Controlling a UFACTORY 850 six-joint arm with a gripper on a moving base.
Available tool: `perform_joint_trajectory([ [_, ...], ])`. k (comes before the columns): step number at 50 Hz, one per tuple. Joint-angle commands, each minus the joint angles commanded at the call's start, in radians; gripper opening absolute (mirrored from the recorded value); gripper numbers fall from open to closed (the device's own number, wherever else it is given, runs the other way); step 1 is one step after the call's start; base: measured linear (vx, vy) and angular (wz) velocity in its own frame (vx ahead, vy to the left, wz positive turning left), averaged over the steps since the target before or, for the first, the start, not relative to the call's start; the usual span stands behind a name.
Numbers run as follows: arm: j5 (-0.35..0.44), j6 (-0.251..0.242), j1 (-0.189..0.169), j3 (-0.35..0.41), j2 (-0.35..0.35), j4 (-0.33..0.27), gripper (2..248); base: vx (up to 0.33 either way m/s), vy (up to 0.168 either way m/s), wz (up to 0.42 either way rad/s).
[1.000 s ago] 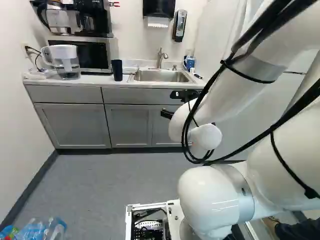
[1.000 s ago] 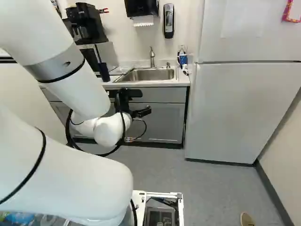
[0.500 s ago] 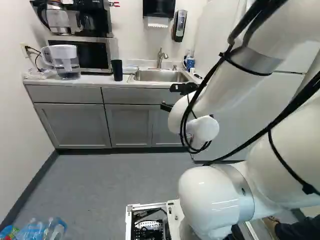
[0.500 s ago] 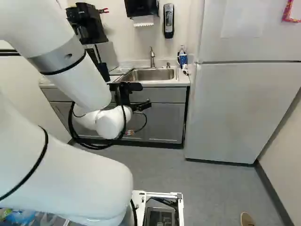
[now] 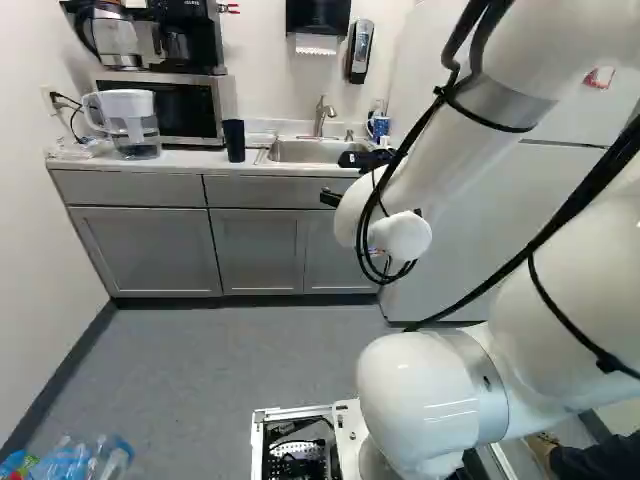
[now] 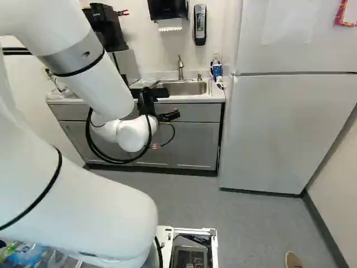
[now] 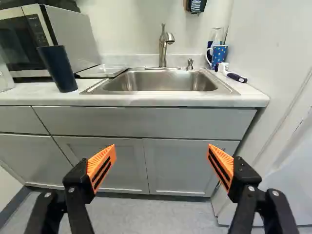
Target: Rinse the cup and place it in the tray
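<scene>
Claw [image 6: 169, 115] state: with 12 o'clock being straight ahead of it, the claw [image 7: 161, 151] is standing wide open; its two orange pads [image 7: 103, 165] are facing each other well apart and are gripping nothing.

Cup position: the dark cup [image 7: 57, 68] is standing upright on the surface [image 7: 161, 100] at 11 o'clock, its interior hidden from sight. The tray [image 7: 102, 71] is lying flat between the cup and the sink [image 7: 158, 81].

Markings: the microwave [image 7: 73, 39], at 10 o'clock behind the cup, is carrying panel markings too small to tell.

Containers: the sink is sitting at 12 o'clock, its faucet [image 7: 164, 46] rising at the rear rim. A blue spotted mug [image 7: 220, 54] is standing at 1 o'clock, with a clear vessel [image 7: 216, 35] just behind it. In the left base view, a pitcher [image 5: 130, 120] is standing near the surface's far-left end.

Edges and room: the sink's front rim is running near the surface's front edge. A dark-handled utensil [image 7: 237, 77] is lying past the sink's right-hand rim. The floor [image 5: 220, 370] is extending between the base and the cabinets [image 5: 255, 250].
</scene>
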Motion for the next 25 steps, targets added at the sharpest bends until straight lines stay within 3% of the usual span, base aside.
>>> perform_joint_trajectory([
  [25, -0.070, 0.000, 0.000, -0.068, -0.008, 0.000, 247, 0.000, 0.000, 0.000],
])
